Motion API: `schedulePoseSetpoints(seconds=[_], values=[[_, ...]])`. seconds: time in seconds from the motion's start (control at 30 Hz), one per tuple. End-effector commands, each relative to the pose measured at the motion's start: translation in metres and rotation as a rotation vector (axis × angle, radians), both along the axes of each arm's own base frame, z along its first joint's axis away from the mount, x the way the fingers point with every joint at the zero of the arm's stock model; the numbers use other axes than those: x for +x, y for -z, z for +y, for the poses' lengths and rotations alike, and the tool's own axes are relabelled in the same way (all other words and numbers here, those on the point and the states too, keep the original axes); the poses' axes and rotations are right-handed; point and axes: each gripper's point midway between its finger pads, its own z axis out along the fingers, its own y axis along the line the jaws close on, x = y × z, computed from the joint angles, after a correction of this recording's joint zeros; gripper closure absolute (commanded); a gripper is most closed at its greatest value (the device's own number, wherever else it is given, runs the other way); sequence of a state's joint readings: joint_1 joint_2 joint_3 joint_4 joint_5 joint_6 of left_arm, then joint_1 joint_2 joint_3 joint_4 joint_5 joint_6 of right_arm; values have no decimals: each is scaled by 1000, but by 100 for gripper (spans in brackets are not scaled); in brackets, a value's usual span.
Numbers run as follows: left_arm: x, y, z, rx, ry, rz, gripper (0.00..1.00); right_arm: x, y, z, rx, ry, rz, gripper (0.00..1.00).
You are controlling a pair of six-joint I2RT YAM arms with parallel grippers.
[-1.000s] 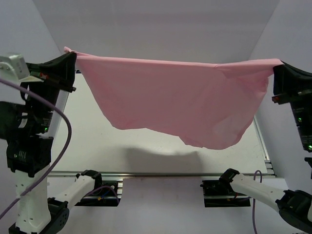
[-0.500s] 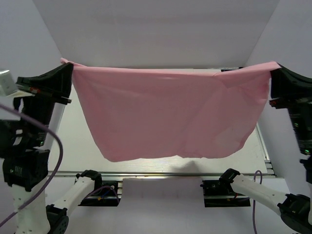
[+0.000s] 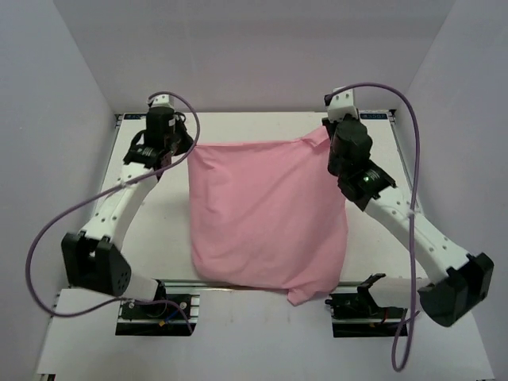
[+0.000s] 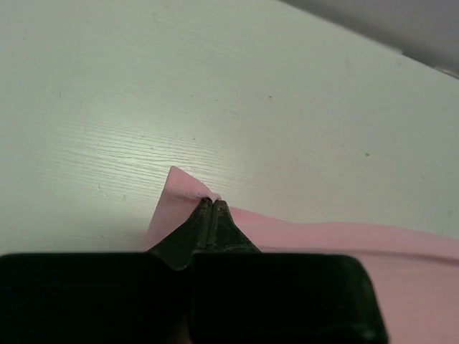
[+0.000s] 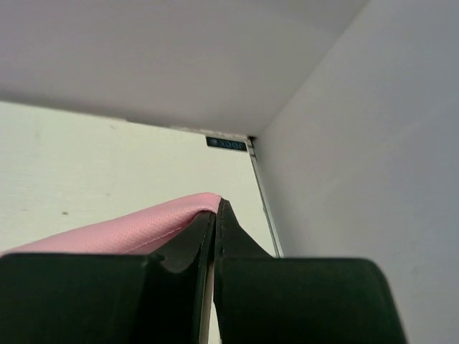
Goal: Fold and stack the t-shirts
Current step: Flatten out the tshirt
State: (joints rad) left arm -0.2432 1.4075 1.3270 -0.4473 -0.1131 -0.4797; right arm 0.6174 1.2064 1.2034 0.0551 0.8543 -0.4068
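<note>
While the pink t-shirt is being swung down through the air over the middle of the desk, its far edge is running left to right between the two arms and its body is reaching back toward the near edge, where the near right corner is drooping just past the desk's rim. That far edge is being held at both ends. The left fingers are pressing together on the far left corner, a small pink tip poking out beyond them well above the wood. The right fingers are pinching the far right corner in the same way, with the fabric trailing off to their left. So the whole cloth is hanging on the near side of both sets of fingers, and its longer run is going far to near rather than across. Neither arm is sitting closer to the work, as each is gripping its own corner. Any fold, I judge, is going to depend on drawing this far edge evenly toward the near hem, both arms travelling together so the cloth is not skewing.
</note>
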Motion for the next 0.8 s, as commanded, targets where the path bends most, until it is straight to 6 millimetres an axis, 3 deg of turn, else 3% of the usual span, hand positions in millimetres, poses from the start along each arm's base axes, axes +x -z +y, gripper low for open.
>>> schedulePoseSetpoints(seconds=[0.0, 0.03, 0.1, 0.13, 0.2, 0.33, 0.37, 0.4, 0.43, 0.47, 0.6, 0.63, 0.67, 0.7, 0.77], values=[[19, -16, 11, 13, -71, -55, 100, 31, -12, -26, 117, 117, -92, 100], [24, -3, 11, 26, -79, -25, 100, 32, -11, -26, 124, 117, -93, 100], [42, 3, 10, 48, -78, -27, 100, 58, 17, -26, 109, 134, -22, 100], [54, 26, 7, 60, -77, 16, 100, 65, 17, -29, 111, 130, -13, 100], [71, 31, 5, 77, -83, 23, 100, 88, 31, -30, 116, 136, 22, 100], [110, 67, -6, 108, -59, 84, 100, 124, 52, -38, 94, 120, 74, 100], [123, 60, -9, 101, -60, 60, 100, 134, 64, -42, 86, 125, 98, 100], [132, 86, -11, 113, -58, 103, 100, 146, 69, -42, 82, 125, 107, 100], [145, 79, -16, 107, -44, 74, 100, 151, 72, -47, 81, 133, 113, 100], [152, 84, -20, 99, -33, 71, 100, 164, 90, -50, 70, 141, 145, 100], [187, 103, -35, 81, 7, 35, 100, 195, 107, -61, 97, 152, 163, 100], [199, 91, -38, 78, 9, -12, 100, 200, 111, -58, 107, 137, 173, 100], [207, 109, -41, 77, 18, 3, 100, 212, 123, -58, 114, 144, 186, 100], [213, 110, -43, 74, 18, -9, 100, 218, 117, -62, 124, 149, 167, 100], [229, 102, -48, 59, 24, -59, 100, 234, 132, -68, 127, 164, 176, 100]])
